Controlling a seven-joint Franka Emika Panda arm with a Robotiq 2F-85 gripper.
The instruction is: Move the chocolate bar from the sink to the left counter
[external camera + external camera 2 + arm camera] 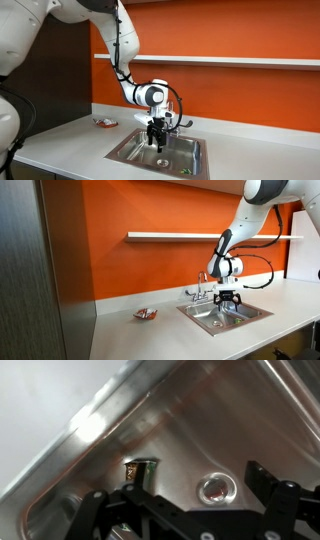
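Note:
In the wrist view the chocolate bar (140, 470), a tiny green packet with darker marks, lies on the floor of the steel sink (120, 430), to the left of the round drain (217, 488). My gripper (182, 502) is open and empty, its two black fingers spread wide above the basin, with the bar near the left finger. In both exterior views the gripper (157, 138) (229, 303) hangs pointing down over the sink (128, 151) (200, 315). The bar is visible as a small green spot there. The light-grey left counter (60, 145) (140, 338) lies beside the basin.
A red-and-white flat packet (104, 122) (146, 313) lies on the counter near the orange wall. A chrome faucet (203, 286) stands behind the sink. A white shelf (190, 235) runs along the wall above.

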